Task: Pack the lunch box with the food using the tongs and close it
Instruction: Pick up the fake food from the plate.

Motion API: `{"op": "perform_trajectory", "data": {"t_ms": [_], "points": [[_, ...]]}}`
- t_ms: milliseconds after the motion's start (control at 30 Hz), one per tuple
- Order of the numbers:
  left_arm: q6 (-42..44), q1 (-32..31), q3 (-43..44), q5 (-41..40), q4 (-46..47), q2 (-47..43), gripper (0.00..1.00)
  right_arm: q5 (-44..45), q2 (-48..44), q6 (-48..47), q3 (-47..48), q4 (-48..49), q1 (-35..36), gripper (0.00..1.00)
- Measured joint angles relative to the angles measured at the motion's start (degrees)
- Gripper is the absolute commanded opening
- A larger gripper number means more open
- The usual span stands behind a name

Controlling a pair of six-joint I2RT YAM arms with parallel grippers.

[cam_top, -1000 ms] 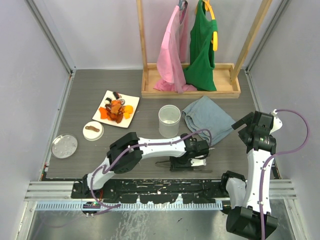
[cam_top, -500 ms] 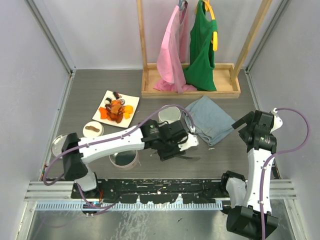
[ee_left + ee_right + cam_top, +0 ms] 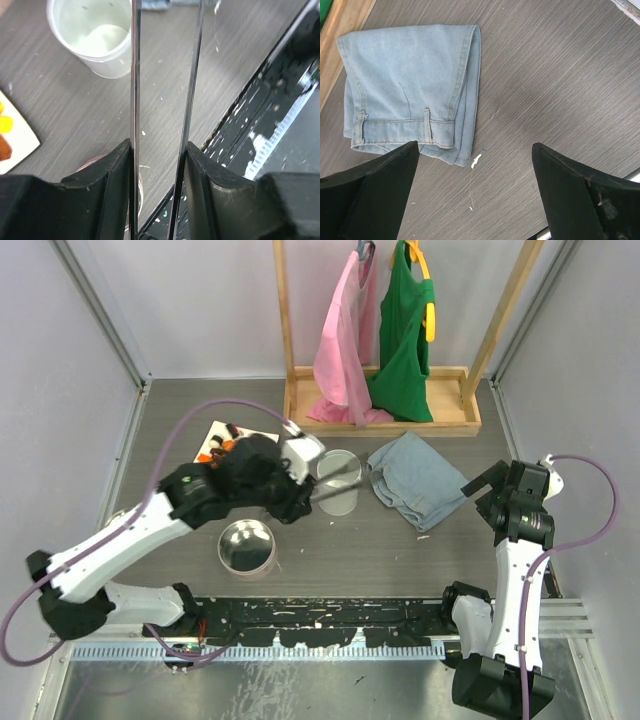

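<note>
Tongs (image 3: pixel 134 100) pinched between jaws of left gripper (image 3: pixel 159 150), two arms apart, reaching across clear cup (image 3: pixel 338 480). Food (image 3: pixel 222 447) on plate (image 3: pixel 214 430), far left, partly behind arm. Round metal tin (image 3: pixel 247 545) nearer. Right gripper (image 3: pixel 475 146): jaws spread wide above worktop (image 3: pixel 545 75), beside folded jeans (image 3: pixel 410 95).

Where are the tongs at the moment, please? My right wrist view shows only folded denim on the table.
Observer: The left gripper grips the tongs, one arm against each finger.
Operator: Thank you. Where do they reach?
Observer: In the top view they stretch across the clear plastic cup, tips towards the denim.
Operator: Has the food been packed?
Observer: No, pieces of food lie on the white plate, left of the cup.
</note>
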Motion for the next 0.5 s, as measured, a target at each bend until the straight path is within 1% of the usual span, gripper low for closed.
{"op": "perform_trajectory", "data": {"t_ms": [133, 200, 300, 500], "points": [[-3.2, 4.1, -1.5, -0.6, 2.0, -8.5, 0.5, -1.3, -0.1, -0.2, 0.2, 0.0, 0.0, 1.0], [-4.3, 5.4, -1.9, -1.5, 2.4, -11.3, 0.51, -1.9, -0.1, -0.3, 0.3, 0.0, 0.0, 1.0], [-5.2, 7.0, -2.1, -3.5, 2.1, -13.0, 0.51, -3.1, -0.1, -0.3, 0.3, 0.0, 0.0, 1.0], [-7.1, 9.5, -2.5, -9.5, -1.4, -13.0, 0.52, -7.5, 0.1, -1.1, 0.5, 0.0, 0.0, 1.0]]}}
